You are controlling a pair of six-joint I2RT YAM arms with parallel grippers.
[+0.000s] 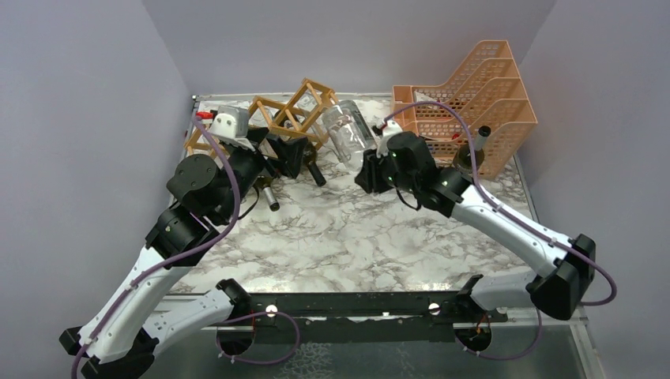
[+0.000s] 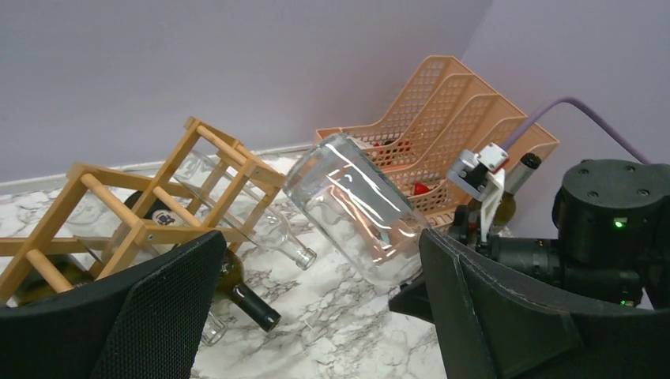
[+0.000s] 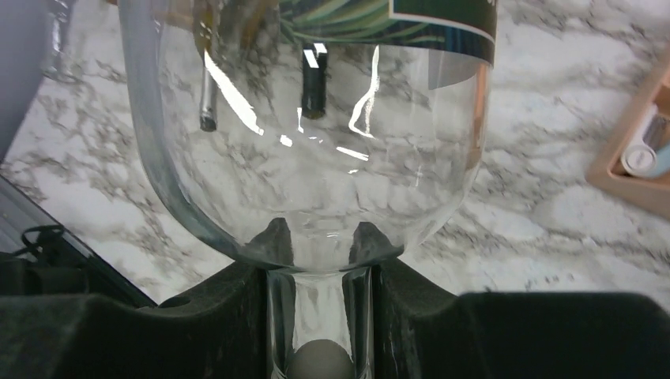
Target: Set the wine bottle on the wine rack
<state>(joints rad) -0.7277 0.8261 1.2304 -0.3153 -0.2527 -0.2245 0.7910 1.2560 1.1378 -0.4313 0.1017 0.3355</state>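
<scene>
My right gripper (image 3: 320, 257) clamps the neck of one clear wine bottle (image 2: 351, 209), tilted beside the wine rack (image 2: 142, 229) holding several bottles (image 2: 237, 288); my left gripper (image 1: 288, 150) gapes empty.

Left arm (image 1: 158, 260) folded at the elbow, forearm heading 1 o'clock from its base; left gripper (image 2: 324, 316) with jaws spread wide, nothing between them. Right arm (image 1: 506, 221) stretched low toward 10 o'clock, right gripper (image 3: 320, 268) clamped on the wine bottle (image 3: 316, 158) neck.

No text, brand or number is legible anywhere; the wine bottle (image 3: 316, 158) bears a green leaf-patterned label (image 3: 348, 20) with no readable lettering
</scene>
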